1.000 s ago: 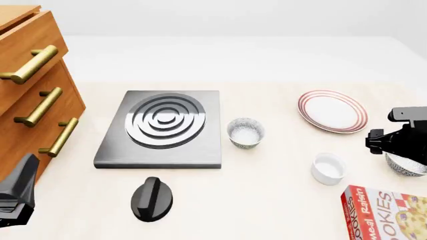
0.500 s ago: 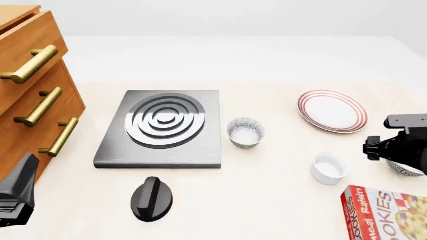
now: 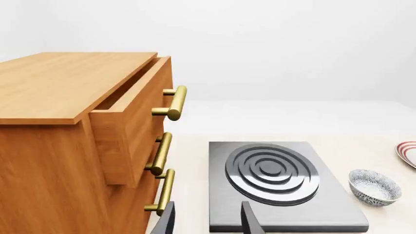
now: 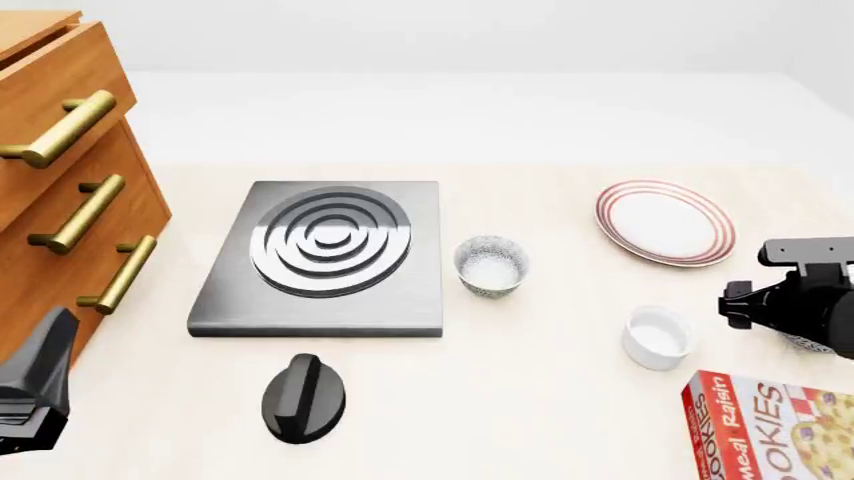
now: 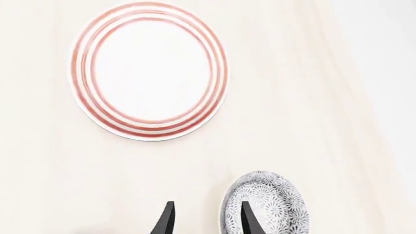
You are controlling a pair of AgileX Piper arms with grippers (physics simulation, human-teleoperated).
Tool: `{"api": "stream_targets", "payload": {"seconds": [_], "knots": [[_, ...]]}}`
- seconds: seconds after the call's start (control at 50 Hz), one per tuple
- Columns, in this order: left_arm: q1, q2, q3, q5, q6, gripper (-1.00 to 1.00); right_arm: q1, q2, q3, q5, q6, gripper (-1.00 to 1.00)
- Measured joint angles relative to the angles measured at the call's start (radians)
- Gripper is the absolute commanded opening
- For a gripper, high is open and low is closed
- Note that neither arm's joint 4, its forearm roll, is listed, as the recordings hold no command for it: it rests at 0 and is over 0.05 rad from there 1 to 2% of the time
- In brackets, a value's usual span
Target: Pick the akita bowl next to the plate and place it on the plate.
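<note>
Two speckled bowls on the bench. Target akita bowl at the right edge of the scene, nearer than the plate and just beside it, largely hidden under the right arm in the front view. Look-alike bowl well to the left, beside the stove plate, so not the one meant. Plain white ramekin left of the target, cookie box nearer still.

Right pincer hanging over the bowl's near-left rim, fingers parted by a modest gap, nothing held. One fingertip showing over the rim or just inside it, the other outside on the bench side; contact not clear from these views. Left pincer parked at the near left by the drawer cabinet, fingers apart, empty, looking out over the stove plate.

Probably stiff and glazed: no give under the fingers, likely slick, light enough for one arm. Round sloping wall, so a grasp across the whole body unlikely to fit this opening. Best hold judged to be a pinch on the rim wall, one finger inside and one outside, set deep enough not to slide off the lip. Off-centre hold likely to let the bowl tilt once raised, so a slow level lift, then a short carry away to the plate's middle. Risk of nudging the bowl aside on closing if the fingers land unevenly.
</note>
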Motion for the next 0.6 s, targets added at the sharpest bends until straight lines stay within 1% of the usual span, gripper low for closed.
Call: {"api": "stream_targets", "payload": {"seconds": [0.6], "knots": [[0.000,0.000,0.000,0.000,0.000,1.00,0.001,0.042,-0.017,-0.009,0.007,1.00]]}}
